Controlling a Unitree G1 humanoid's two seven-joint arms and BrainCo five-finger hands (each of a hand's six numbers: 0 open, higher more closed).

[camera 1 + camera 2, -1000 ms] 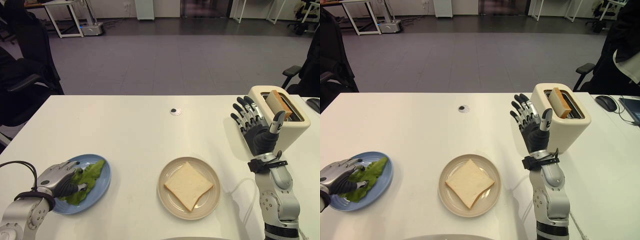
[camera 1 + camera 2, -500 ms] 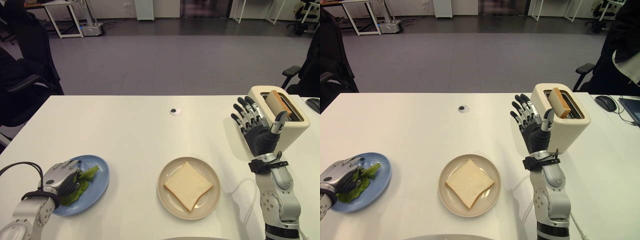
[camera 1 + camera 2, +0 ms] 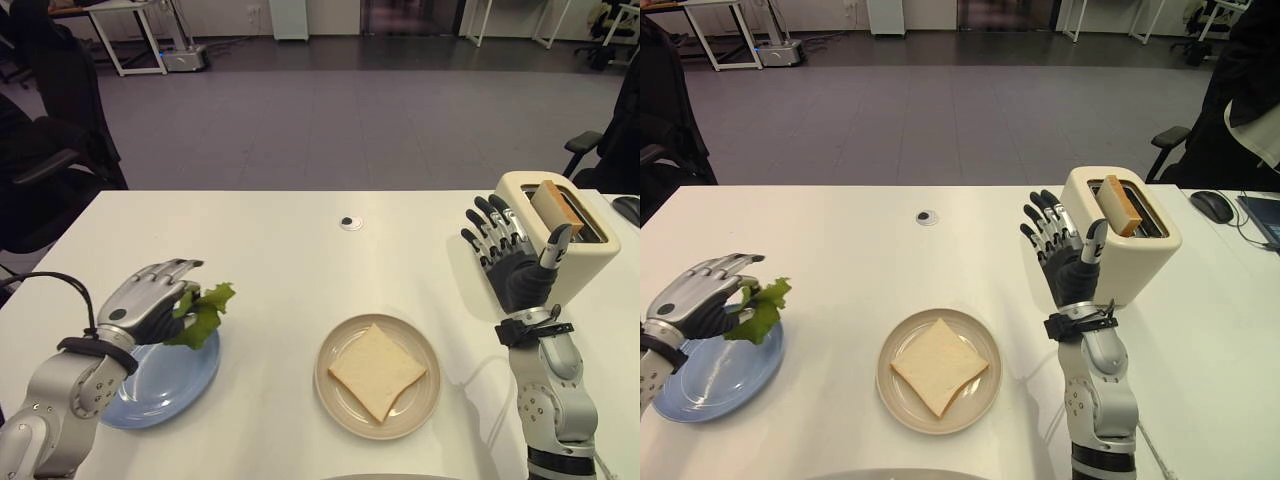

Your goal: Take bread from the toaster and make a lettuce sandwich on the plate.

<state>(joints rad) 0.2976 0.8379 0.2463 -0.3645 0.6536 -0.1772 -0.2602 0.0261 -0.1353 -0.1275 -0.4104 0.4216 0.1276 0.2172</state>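
My left hand (image 3: 148, 301) is raised above the blue plate (image 3: 160, 385) at the left, holding a green lettuce leaf (image 3: 203, 313) that hangs clear of the plate. A slice of white bread (image 3: 376, 371) lies on the beige plate (image 3: 334, 394) in the middle. The cream toaster (image 3: 585, 255) stands at the right with another bread slice (image 3: 555, 205) sticking up from its slot. My right hand (image 3: 512, 251) is held upright just left of the toaster, fingers spread and holding nothing.
A small round black-and-white disc (image 3: 350, 222) lies at the table's far middle. A white cable (image 3: 478, 372) runs from the toaster toward the beige plate. A dark computer mouse (image 3: 1211, 206) sits behind the toaster at the right.
My left hand has taken hold of the lettuce and lifted it off the blue plate, up and toward the right. The right hand has stayed in place.
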